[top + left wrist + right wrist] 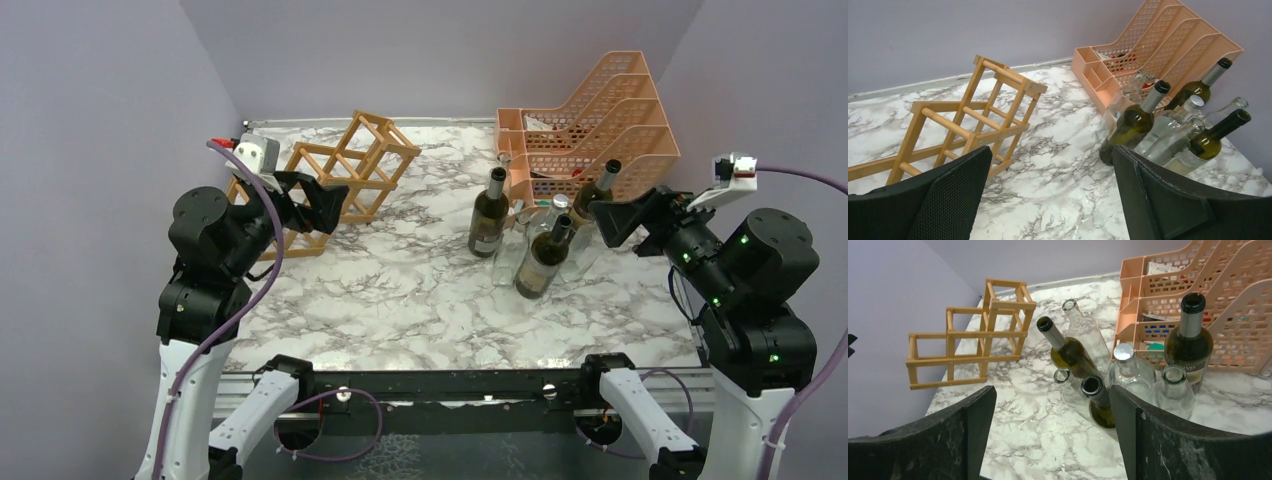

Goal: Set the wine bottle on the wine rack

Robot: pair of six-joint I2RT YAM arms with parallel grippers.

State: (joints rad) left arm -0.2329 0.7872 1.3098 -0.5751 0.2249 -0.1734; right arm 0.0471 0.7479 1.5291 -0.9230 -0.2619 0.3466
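Now, wine bottle [545, 258]: is seen upright near the far-right corner of the tabletop [400, 300], just left of the right gripper [601, 225].
Right gripper: spread, empty, nearer.
Left gripper [335, 205]: spread, empty.
Wine rack [350, 165]: far-left corner.

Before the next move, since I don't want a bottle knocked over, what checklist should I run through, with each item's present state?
1. Left gripper, fingers apart with nothing between them: ok.
2. Right gripper, fingers apart with nothing between them: ok.
3. Rack cells free of bottles: ok.
4. Bottles all standing: ok.
5. Room for fingers around one bottle: not ok in the middle of the group, which is packed tight beside the tray. The leftmost dark bottle has a free side.
6. Table bare between bottles and rack: ok.
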